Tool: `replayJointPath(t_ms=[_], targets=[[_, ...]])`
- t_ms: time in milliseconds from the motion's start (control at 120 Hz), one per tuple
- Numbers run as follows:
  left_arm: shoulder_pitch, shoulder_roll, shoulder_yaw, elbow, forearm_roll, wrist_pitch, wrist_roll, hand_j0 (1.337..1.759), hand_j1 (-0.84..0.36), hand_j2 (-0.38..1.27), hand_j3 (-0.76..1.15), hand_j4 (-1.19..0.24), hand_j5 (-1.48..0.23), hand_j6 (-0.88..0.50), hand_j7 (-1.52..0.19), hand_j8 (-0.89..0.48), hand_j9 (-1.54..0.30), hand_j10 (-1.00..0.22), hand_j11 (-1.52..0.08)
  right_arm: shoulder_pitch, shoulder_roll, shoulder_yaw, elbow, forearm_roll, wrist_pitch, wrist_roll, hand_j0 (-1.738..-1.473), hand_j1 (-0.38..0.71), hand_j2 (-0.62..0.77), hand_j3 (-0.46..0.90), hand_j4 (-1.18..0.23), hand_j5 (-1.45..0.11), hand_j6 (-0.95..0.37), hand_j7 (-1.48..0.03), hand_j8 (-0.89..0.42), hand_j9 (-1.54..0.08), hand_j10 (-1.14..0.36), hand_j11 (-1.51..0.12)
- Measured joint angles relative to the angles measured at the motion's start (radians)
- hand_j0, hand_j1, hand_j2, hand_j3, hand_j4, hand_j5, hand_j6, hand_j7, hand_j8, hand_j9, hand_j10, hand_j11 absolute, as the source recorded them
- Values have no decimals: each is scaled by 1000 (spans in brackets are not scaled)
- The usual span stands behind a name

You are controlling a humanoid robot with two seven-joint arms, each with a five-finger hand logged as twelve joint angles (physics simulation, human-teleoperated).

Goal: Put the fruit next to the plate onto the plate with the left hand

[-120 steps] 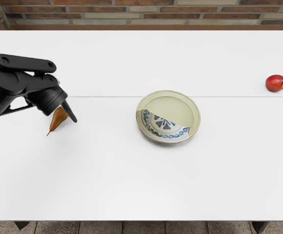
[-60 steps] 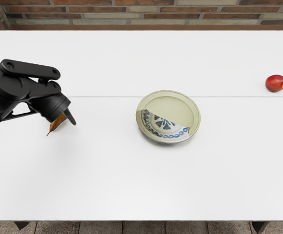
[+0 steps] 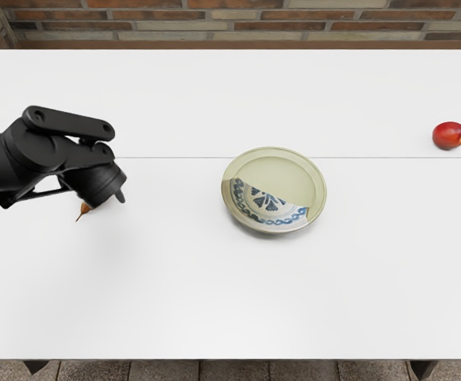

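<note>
At the left of the worktop [image 3: 214, 286], the black left hand [image 3: 87, 171] sits over the pear [image 3: 82, 209] and hides all but its pointed brown tip, which pokes out beneath it. Whether the hand is clamped on the pear cannot be told. The plate [image 3: 271, 151] stands mid-worktop, well apart from the pear, and a red fruit [image 3: 448, 135] lies far right.

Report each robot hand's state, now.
Left robot hand: down over the pear, grip cannot be told.
Right robot hand: not in view.
</note>
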Motion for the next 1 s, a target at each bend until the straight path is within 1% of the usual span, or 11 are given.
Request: replayJointPath(t_ms=[125,392,1000], targets=[[0,-5,14,1,2,0,0,1658,-50,68,0,-334,-434,-334,-433,-334,-433,-334,-433,0,0,0,0,0,0,0,-1658,-349,0,0,-1,0,-1,0,-1,0,-1,0],[0,-4,34,3,15,0,0,1658,-123,80,0,-395,-513,-395,-512,-395,-512,-395,-512,0,0,0,0,0,0,0,-1658,-349,0,0,-1,0,-1,0,-1,0,-1,0],[3,-22,37,3,18,0,0,1658,-217,97,0,-476,-612,-476,-612,-453,-615,-475,-615,0,0,0,0,0,0,0,-1658,-349,0,0,-1,0,-1,0,-1,0,-1,0]])
